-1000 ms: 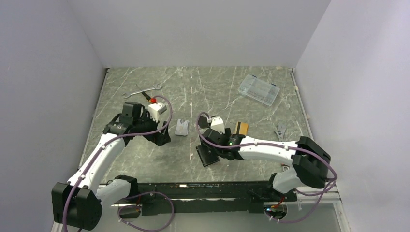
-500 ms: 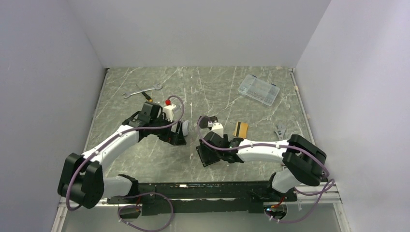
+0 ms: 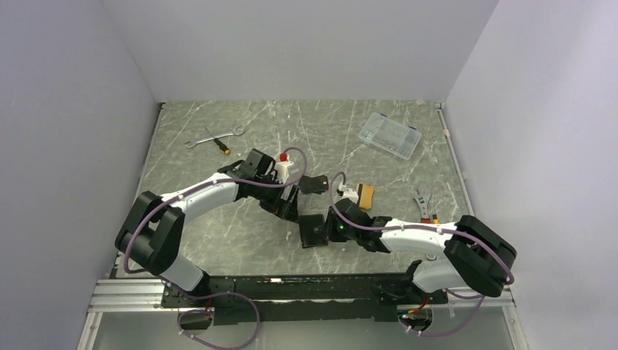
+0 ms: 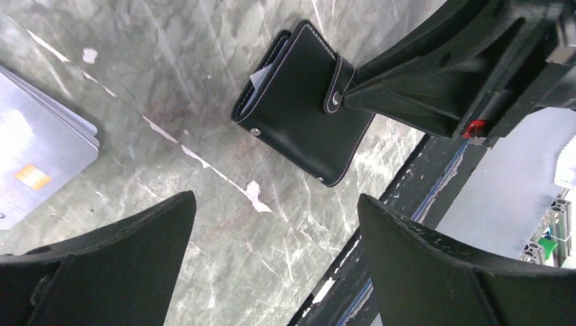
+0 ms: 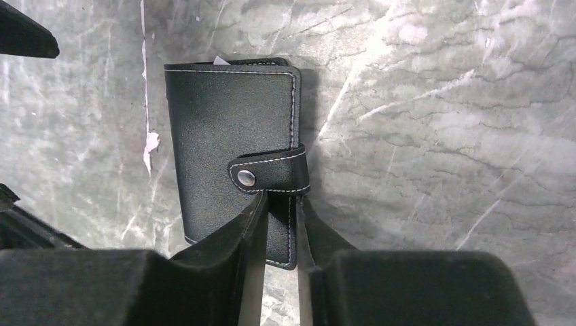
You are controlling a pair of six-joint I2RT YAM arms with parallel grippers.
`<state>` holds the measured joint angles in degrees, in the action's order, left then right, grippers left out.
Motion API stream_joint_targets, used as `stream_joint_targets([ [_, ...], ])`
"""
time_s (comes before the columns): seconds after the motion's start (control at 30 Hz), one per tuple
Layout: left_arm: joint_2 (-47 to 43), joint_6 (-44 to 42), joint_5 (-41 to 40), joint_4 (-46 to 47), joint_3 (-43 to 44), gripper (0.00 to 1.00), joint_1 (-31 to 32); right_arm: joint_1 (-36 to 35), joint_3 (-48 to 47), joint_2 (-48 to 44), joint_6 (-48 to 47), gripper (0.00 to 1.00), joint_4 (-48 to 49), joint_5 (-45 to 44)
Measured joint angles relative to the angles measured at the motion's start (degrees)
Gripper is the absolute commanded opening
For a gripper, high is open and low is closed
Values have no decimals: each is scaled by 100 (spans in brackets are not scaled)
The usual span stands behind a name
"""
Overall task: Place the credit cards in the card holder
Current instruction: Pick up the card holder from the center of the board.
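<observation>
Moved: left fingers (image 4: 102,258) swung in, spread above worktop (image 5: 441,136); right fingers (image 5: 224,265) closed, pinching card holder (image 5: 224,136) at its snap-tab edge, flat mid-worktop. Risk: shallow pinch slips or drags it, snap still fastened; credit cards (image 3: 366,194) sit apart.

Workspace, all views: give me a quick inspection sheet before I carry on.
Surface: green-grey marbled table, scuffed.
Job's things: card holder lying closed, snapped; orange card partly hidden by right arm; pale cards near left gripper.
Clutter: wrench, screwdriver, clear box, pliers, flat black piece.
Grippers: left gripper open, above table; right gripper pinching the holder's tab.
Cables: purple cables along both arms, no snag seen.
Surroundings: white walls, three sides.
</observation>
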<state>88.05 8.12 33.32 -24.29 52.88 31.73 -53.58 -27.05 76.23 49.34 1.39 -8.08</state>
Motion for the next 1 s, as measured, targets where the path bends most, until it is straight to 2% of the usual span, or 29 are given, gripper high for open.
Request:
stream_joint_targets([
  [0.1, -52, -13, 52, 142, 24, 99, 2, 179, 236, -127, 103, 0, 291, 304],
  [0.3, -404, -98, 232, 402, -361, 100, -2, 514, 560, -295, 114, 0, 778, 960],
  [0.53, -570, -83, 509, 575, -490, 99, -7, 647, 640, -876, 15, 0, 839, 1458],
  [1.0, -570, 129, 1137, 835, -664, 99, -157, 789, 822, -2273, -2, 0, 879, 1606],
])
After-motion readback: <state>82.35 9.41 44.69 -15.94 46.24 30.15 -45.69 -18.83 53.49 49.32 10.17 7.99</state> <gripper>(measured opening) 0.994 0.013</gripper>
